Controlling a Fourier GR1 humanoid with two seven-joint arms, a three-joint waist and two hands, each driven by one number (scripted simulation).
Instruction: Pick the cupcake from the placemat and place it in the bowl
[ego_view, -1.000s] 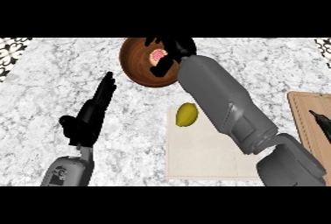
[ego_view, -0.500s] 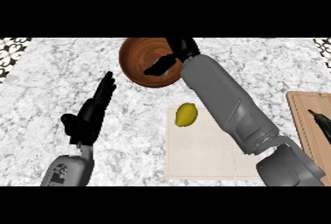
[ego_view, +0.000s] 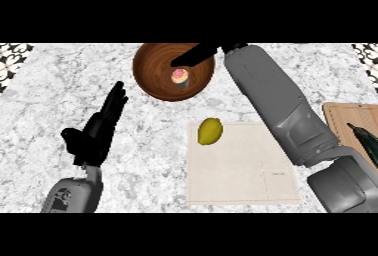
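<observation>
A small pink-frosted cupcake (ego_view: 179, 76) sits inside the round brown bowl (ego_view: 151, 75) at the top centre of the counter. My right hand (ego_view: 198, 53) hangs over the bowl's far right rim with its fingers straight and open, apart from the cupcake. Its grey forearm runs down the right side of the view. The beige placemat (ego_view: 240, 172) lies below the bowl. My left hand (ego_view: 100, 127) rests open at the left, fingers pointing up.
A yellow lemon-like fruit (ego_view: 210, 131) lies on the placemat's top left corner. A wooden cutting board (ego_view: 345, 116) with a dark green vegetable (ego_view: 367, 140) on it shows at the right edge. The counter is grey-white marble.
My right hand has opened and let go of the cupcake, which now sits in the bowl. The hand has drawn back up and to the right. The left hand has not moved.
</observation>
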